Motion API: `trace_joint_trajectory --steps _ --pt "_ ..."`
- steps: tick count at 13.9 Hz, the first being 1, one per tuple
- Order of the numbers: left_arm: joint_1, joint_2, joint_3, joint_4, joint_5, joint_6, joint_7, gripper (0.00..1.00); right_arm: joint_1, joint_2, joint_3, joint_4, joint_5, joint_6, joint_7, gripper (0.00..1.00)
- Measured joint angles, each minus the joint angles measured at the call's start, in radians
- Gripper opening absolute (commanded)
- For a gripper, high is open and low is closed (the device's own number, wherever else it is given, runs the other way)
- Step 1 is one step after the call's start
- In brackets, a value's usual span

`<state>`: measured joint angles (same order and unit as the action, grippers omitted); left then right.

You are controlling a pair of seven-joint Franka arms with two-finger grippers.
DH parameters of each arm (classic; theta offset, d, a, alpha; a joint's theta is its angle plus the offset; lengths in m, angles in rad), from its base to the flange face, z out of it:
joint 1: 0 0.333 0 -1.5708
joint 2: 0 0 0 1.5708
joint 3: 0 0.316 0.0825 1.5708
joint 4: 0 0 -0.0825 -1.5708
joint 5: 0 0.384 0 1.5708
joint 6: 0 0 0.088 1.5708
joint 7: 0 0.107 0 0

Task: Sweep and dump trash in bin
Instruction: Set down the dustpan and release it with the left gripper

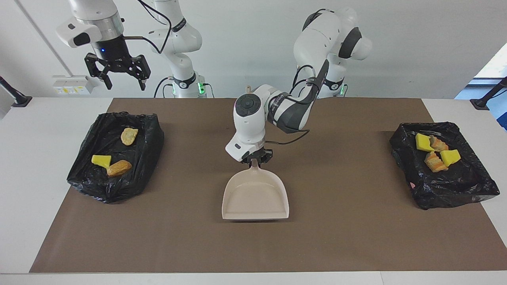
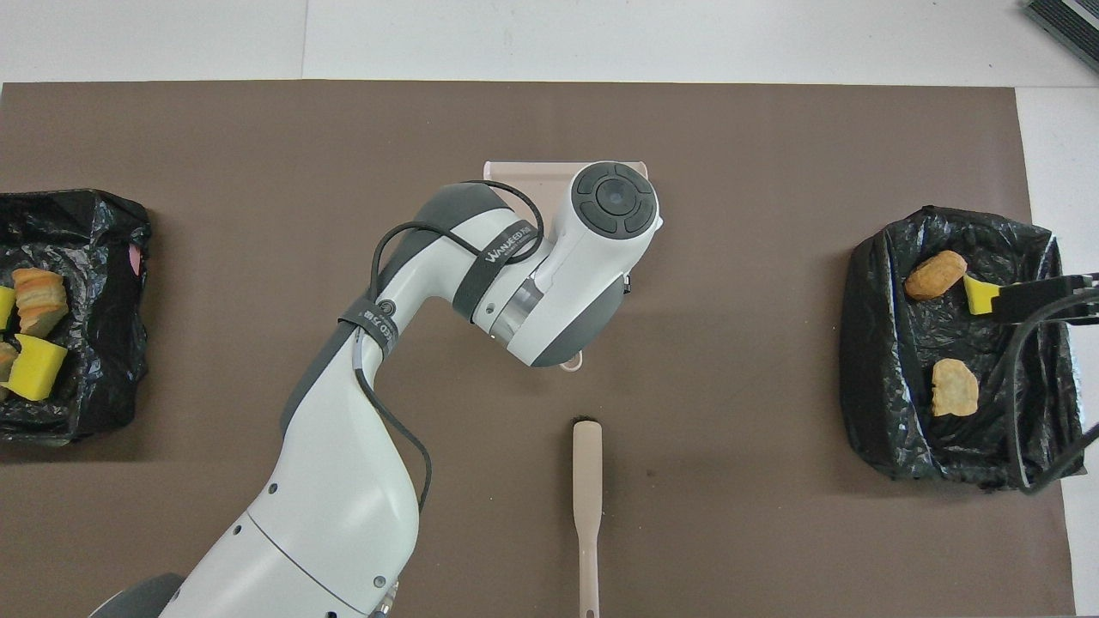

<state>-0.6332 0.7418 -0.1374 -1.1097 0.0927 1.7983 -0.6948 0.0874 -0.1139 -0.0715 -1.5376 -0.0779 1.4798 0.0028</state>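
Note:
My left gripper (image 1: 256, 159) is down at mid-table, shut on the handle of the beige dustpan (image 1: 255, 196), which is held just above the brown mat. From overhead the arm covers most of the dustpan (image 2: 522, 176). My right gripper (image 1: 124, 84) is open and empty, raised over the black-lined bin (image 1: 85, 174) at the right arm's end. That bin holds a yellow wedge (image 1: 101, 160) and two tan-brown chunks (image 1: 119, 168). The other black-lined bin (image 1: 467, 186), at the left arm's end, holds two yellow wedges (image 1: 450, 157) and bread-like chunks (image 1: 435, 162).
The beige-handled brush (image 2: 587, 506) lies on the mat, nearer to the robots than the dustpan, in line with its handle. The brown mat (image 1: 348, 237) shows no loose scraps. Both bins also show overhead (image 2: 867, 343) (image 2: 103, 257), with the right gripper (image 2: 1030, 300) over one.

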Motion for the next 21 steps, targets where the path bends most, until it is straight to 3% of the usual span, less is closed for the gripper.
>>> trace_joint_trajectory --steps 4,7,9,10,11,12,15,16,18,21 --pt "0.0 0.001 -0.001 0.013 -0.065 0.014 -0.015 0.0 0.0 -0.023 -0.005 0.0 0.007 -0.022 0.0 1.0" --pt "0.0 0.013 0.0 0.006 -0.106 0.023 -0.023 0.0 0.0 -0.024 -0.014 -0.001 0.043 -0.105 -0.002 1.0" --pt "0.001 0.022 0.009 -0.004 -0.171 0.04 -0.024 0.08 0.0 -0.024 -0.02 -0.007 0.05 -0.129 -0.023 1.0" --pt "0.003 0.024 0.011 -0.01 -0.184 0.05 -0.024 0.14 0.0 -0.023 -0.022 -0.012 0.05 -0.129 -0.032 1.0" --pt "0.006 0.024 0.011 -0.013 -0.188 0.052 -0.024 0.37 0.0 -0.022 -0.023 -0.02 0.05 -0.129 -0.032 1.0" --pt "0.008 0.024 0.011 -0.015 -0.189 0.052 -0.024 0.52 0.0 -0.022 -0.024 -0.033 0.05 -0.127 -0.033 1.0" --pt "0.009 0.022 0.01 -0.015 -0.179 0.052 -0.023 0.52 -0.001 -0.02 -0.027 -0.07 0.05 -0.085 -0.033 1.0" --pt "0.009 0.022 0.01 -0.015 -0.165 0.051 -0.023 0.62 -0.002 -0.019 -0.027 -0.077 0.05 -0.078 -0.033 1.0" --pt "0.008 0.022 0.009 -0.02 -0.151 0.049 -0.023 1.0 -0.002 -0.013 -0.029 -0.083 0.05 -0.07 -0.033 1.0" --pt "0.007 0.007 0.008 -0.024 -0.087 0.039 -0.008 1.0 -0.002 0.015 -0.029 -0.072 0.05 -0.066 -0.033 1.0"
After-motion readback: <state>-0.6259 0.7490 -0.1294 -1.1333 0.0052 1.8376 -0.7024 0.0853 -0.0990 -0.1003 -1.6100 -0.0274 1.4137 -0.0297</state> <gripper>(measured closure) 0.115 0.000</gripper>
